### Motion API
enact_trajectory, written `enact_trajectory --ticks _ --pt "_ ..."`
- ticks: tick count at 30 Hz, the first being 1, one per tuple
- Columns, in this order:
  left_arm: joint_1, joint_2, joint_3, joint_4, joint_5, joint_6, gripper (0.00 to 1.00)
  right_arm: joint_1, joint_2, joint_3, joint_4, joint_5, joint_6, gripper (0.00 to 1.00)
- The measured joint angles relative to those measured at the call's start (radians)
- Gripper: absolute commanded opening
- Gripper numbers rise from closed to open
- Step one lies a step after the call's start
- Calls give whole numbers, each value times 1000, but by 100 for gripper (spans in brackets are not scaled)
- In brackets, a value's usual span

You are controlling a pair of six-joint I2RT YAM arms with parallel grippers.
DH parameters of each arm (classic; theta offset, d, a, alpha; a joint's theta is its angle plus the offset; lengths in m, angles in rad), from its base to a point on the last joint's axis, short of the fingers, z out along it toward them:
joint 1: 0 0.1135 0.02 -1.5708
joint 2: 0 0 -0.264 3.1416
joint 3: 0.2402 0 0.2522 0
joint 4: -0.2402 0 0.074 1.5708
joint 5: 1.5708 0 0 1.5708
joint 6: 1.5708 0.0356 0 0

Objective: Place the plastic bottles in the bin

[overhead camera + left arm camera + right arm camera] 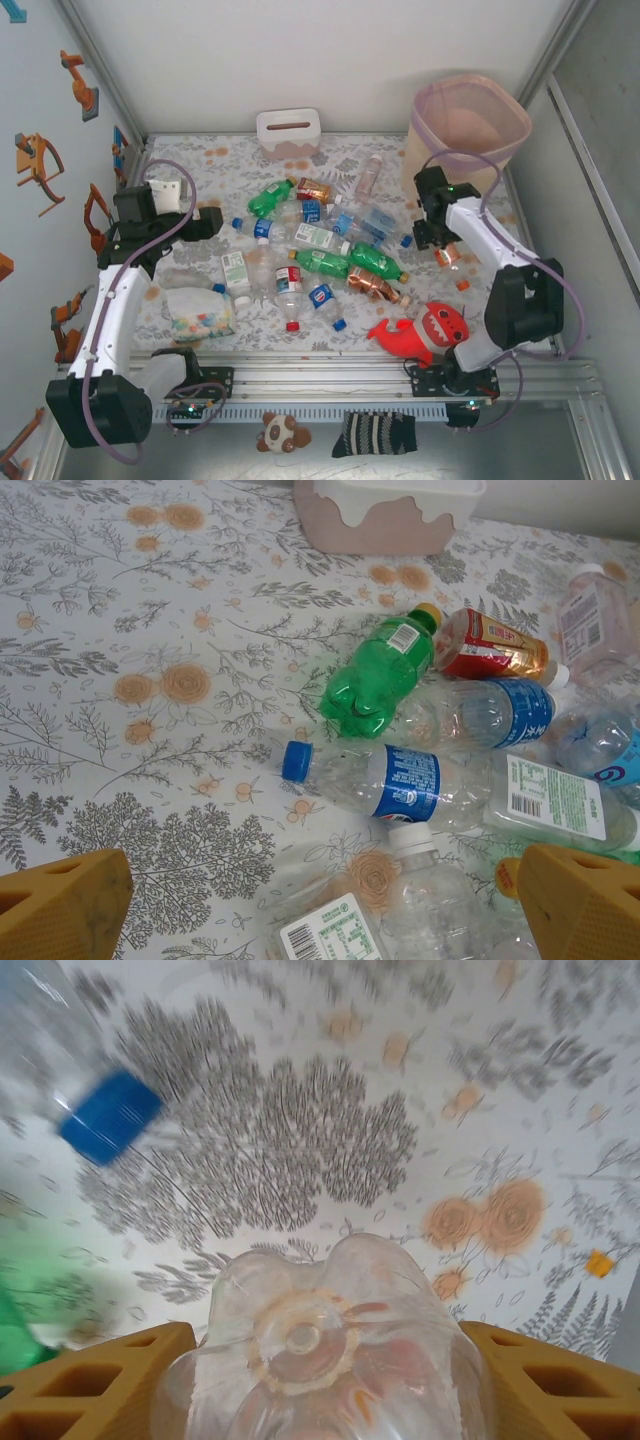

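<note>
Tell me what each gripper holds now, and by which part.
The right gripper clamps a clear bottle by its body, near the base. The left gripper is open, holding nothing.

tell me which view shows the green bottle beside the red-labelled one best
Left wrist: the green bottle lies close and sharp, with its white label and orange cap clear. Top external shows the green bottle small, at the pile's far left.

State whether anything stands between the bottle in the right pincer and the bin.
Nothing visible does. The clear bottle sits in the right pincer, close in front of the bin, with bare table between. Only the bin's tall wall likely needs clearing.
</note>
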Motion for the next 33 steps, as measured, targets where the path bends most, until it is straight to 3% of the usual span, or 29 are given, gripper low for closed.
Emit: enact_trajectory --ticks 13,22,33 --pt "5 -6 -1 0 -3 0 98 0 -83 402 -75 -121 15 59" --pt "5 -8 -6 0 -3 0 98 -5 -82 687 -87 -124 10 59" --pt "5 -8 -11 0 -5 0 98 -90 87 990 -1 -151 -8 59"
